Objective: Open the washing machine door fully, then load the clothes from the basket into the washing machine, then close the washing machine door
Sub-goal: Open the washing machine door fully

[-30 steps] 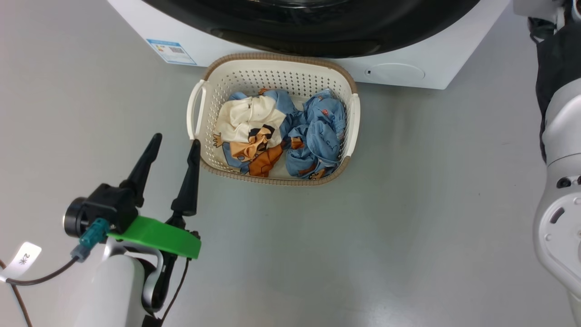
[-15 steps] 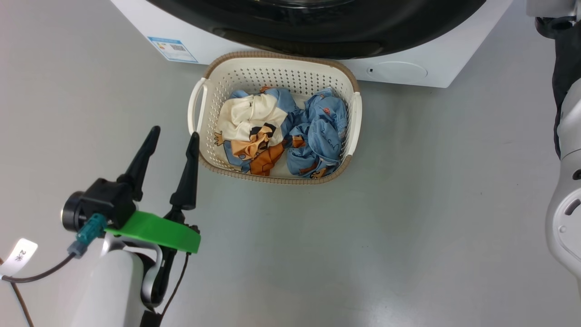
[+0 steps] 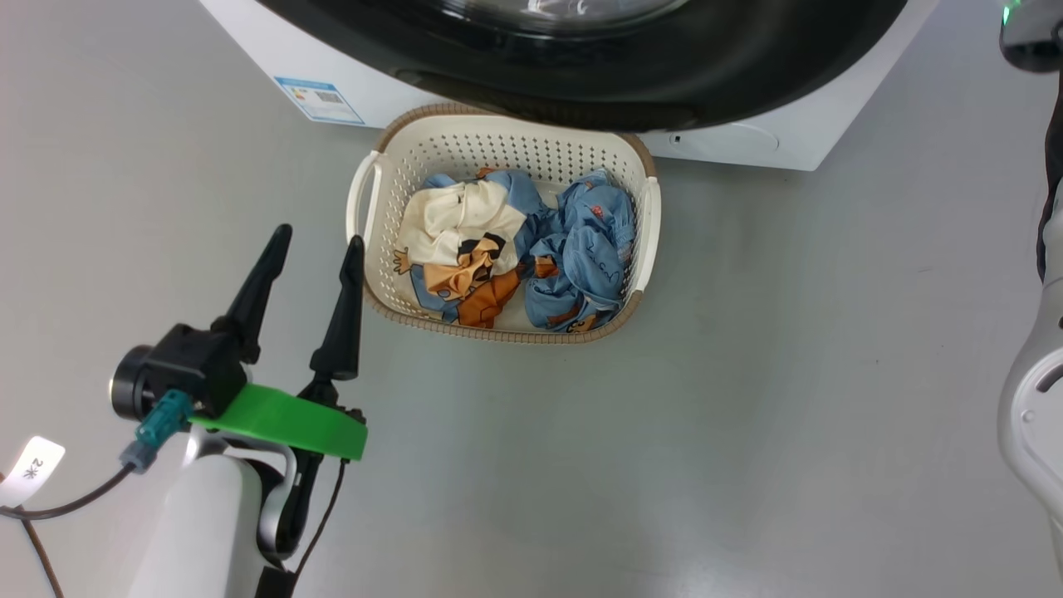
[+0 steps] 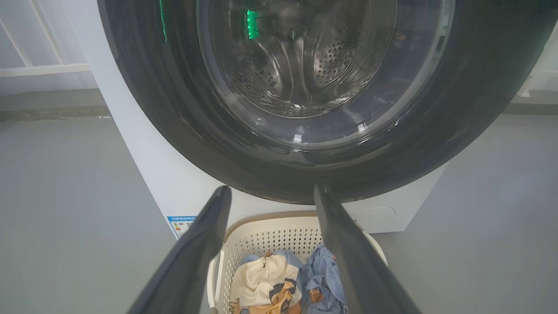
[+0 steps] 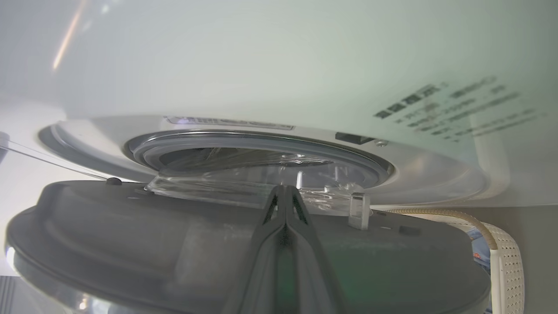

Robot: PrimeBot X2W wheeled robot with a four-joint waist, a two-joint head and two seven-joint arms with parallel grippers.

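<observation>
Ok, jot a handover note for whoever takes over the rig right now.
Left gripper: open, empty, hovering left of the basket.
Right gripper: shut, holding nothing, behind the washing machine door at its inner face.
Things: basket on the floor in front of the washing machine, cream garment and blue garment both inside.
Done: door partly open.
Left: swing it fully open, load both garments, close the door.

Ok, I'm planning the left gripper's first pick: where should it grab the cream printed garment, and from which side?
Probably the cream garment's bunched pale folds nearest the basket's left handle, from straight above: the walls block sideways entry, and the open left gripper sits on that side.
</observation>
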